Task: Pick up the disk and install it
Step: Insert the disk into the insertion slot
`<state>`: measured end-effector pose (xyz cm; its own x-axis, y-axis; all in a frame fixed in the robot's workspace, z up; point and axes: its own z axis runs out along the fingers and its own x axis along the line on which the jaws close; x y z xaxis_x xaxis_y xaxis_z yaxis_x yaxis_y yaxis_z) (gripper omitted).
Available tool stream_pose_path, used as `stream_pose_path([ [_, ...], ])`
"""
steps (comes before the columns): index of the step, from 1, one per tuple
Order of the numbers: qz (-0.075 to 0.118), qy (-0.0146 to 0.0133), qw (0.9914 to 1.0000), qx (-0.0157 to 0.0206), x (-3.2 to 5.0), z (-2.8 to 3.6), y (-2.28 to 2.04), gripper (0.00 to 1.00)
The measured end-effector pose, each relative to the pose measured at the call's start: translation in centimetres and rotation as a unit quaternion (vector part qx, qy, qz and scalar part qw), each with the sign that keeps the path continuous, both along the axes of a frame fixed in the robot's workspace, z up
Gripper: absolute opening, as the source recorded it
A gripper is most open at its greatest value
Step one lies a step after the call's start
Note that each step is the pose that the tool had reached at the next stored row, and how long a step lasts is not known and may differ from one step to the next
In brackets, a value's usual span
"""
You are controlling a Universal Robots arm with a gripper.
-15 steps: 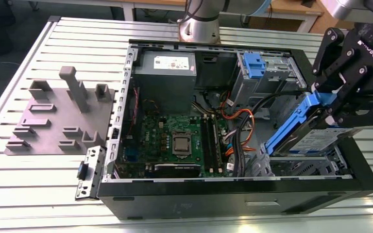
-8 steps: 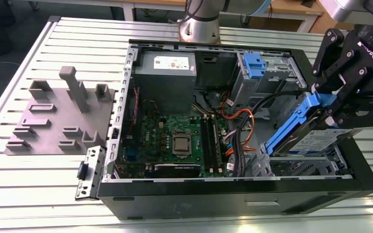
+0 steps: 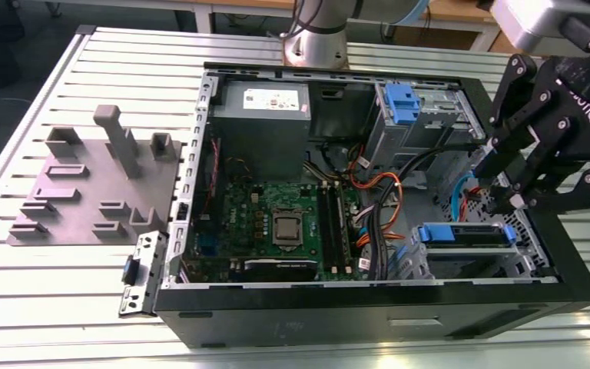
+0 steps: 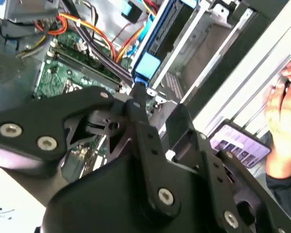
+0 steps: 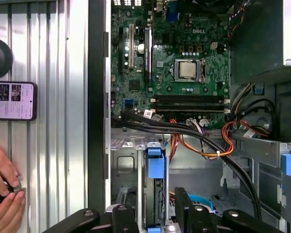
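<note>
The disk [image 3: 466,234] stands on edge in the metal drive cage [image 3: 521,265] at the open computer case's corner, on the exterior view's right, its blue caddy rail facing up. In the first wrist view the disk [image 5: 155,167] shows as a blue tab over a narrow slot. My black gripper [image 3: 505,201] hangs just above it, open. Its fingers [image 5: 123,218] are still above the disk, not yet around it. In the second wrist view one finger [image 4: 136,99] appears right at the blue tab of the disk [image 4: 146,68], but is still above it.
Orange and black cables [image 5: 203,143] run beside the cage, with the motherboard [image 3: 274,223] beyond. A second cage with a blue latch [image 3: 402,104] stands at the case's far side. A grey fixture plate [image 3: 90,192] lies on the slotted table. A person's hand [image 5: 5,194] and a phone [image 5: 12,101] rest beside the case.
</note>
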<state>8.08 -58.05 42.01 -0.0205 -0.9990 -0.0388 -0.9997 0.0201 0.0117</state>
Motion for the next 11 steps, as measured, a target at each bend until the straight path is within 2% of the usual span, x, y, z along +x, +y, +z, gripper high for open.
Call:
stream_pose_path([
  [3, 0.000, 0.0000, 1.00000, -0.0001, 0.00, -0.54, 0.00, 0.42],
  [4, 0.000, 0.0000, 1.00000, -0.0001, 0.00, -0.73, 0.00, 0.36],
  [5, 0.000, 0.0000, 1.00000, 0.0000, 0.00, -0.91, 0.00, 0.36],
  [7, 0.000, 0.0000, 1.00000, 0.0000, 0.00, -1.28, 0.00, 0.24],
  [8, 0.000, 0.0000, 1.00000, 0.0000, 0.00, -1.46, 0.00, 0.24],
  [10, 0.000, 0.0000, 1.00000, -0.0001, 0.00, -1.83, -0.01, 0.13],
  [11, 0.000, 0.0000, 1.00000, 0.0000, 0.00, -2.01, -0.01, 0.13],
])
